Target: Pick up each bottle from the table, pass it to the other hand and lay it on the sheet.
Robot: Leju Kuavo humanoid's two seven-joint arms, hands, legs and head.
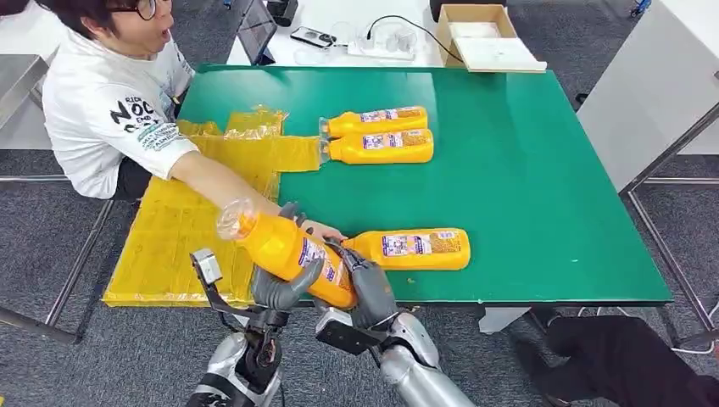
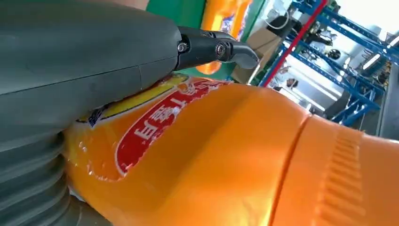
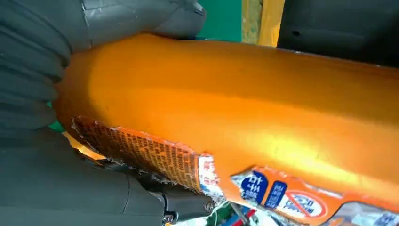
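A green table (image 1: pixel 526 170) carries a yellow sheet (image 1: pixel 182 229) over its left part, reaching to the near-left edge. A person (image 1: pixel 110 102) sits at the far left, one arm reaching across the sheet toward the near edge. Two bottles (image 1: pixel 377 121) (image 1: pixel 381 146) lie side by side near the table's middle, caps toward the sheet. A third bottle (image 1: pixel 411 248) lies near the near edge, right of the hands. The held bottle (image 1: pixel 284 248) hangs tilted over the near edge, cap up and to the left. Both hands grasp it: the left hand (image 1: pixel 284 287) wraps its middle, the right hand (image 1: pixel 365 284) clasps its base end.
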